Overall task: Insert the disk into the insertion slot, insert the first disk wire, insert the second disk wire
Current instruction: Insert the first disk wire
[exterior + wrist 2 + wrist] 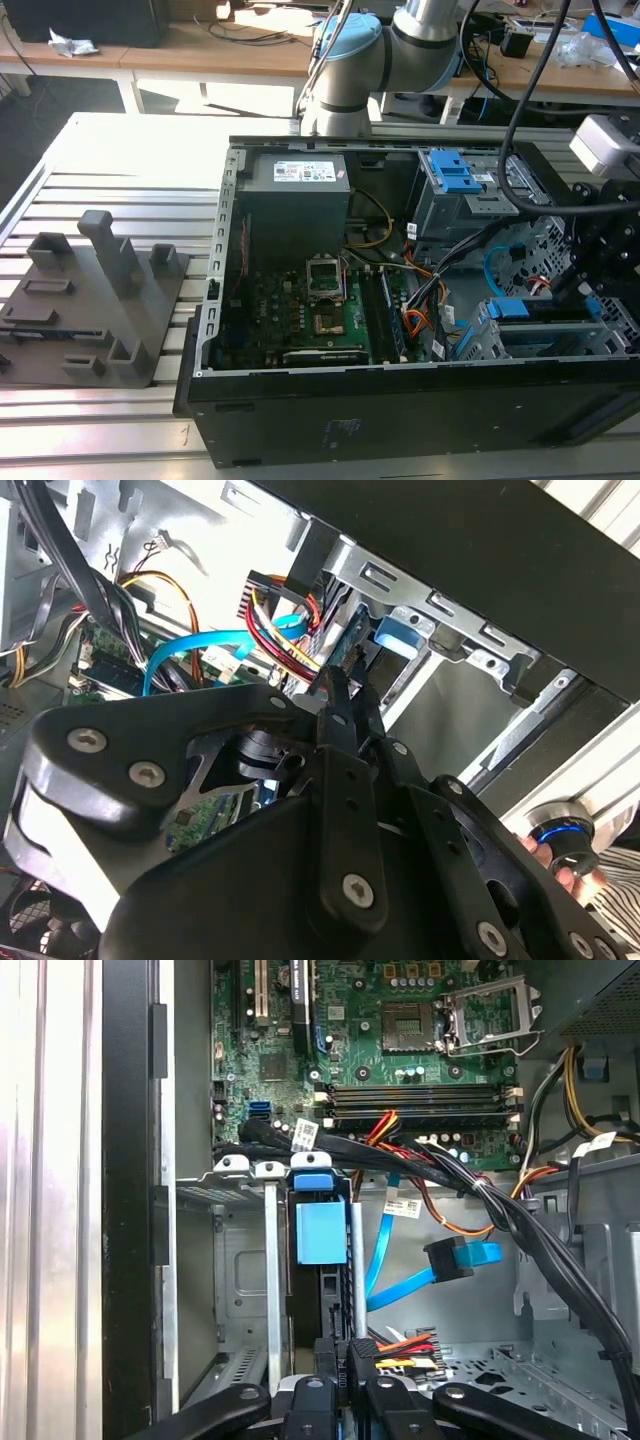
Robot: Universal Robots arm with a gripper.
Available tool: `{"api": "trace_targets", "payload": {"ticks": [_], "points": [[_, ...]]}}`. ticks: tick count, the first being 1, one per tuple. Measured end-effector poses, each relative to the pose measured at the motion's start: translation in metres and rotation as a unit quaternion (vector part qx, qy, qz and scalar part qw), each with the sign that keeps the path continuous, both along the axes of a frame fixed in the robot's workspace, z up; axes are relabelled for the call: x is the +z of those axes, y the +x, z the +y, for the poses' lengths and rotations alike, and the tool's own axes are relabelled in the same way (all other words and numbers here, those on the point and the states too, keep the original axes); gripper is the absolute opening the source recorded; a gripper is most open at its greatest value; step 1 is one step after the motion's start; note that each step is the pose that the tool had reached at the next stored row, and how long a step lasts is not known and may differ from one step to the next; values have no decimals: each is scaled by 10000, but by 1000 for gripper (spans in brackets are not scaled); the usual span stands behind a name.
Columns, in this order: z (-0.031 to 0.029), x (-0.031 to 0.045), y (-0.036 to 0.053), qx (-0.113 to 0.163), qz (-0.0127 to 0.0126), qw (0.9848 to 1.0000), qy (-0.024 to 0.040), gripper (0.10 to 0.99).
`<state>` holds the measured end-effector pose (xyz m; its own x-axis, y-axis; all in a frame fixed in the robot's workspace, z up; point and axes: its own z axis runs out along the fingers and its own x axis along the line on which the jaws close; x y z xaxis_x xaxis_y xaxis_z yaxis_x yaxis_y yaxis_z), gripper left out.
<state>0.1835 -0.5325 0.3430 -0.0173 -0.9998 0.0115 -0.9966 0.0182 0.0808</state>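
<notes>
Reaching down into the case, claw pinched narrow on the first disk wire beside the disk

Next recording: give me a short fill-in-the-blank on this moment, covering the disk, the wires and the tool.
The disk sits in the insertion slot, showing its ___ carrier.
The tool is shut on the first disk wire, whose leads are red, orange and ___.
The second disk wire, light blue, is ___ yet plugged into the disk.
The grey fixture lies on the exterior view's ___ of the computer case.
Missing words: blue; yellow; not; left.
</notes>
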Motion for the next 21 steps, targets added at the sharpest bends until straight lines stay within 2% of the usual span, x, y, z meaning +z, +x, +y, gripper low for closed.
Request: {"api": "trace_targets", "payload": {"ticks": [15, 21], "points": [[1, -19, 1, 0, 0, 10000, 56, 173], [-13, -32, 8, 0, 0, 9999, 111, 173]]}}
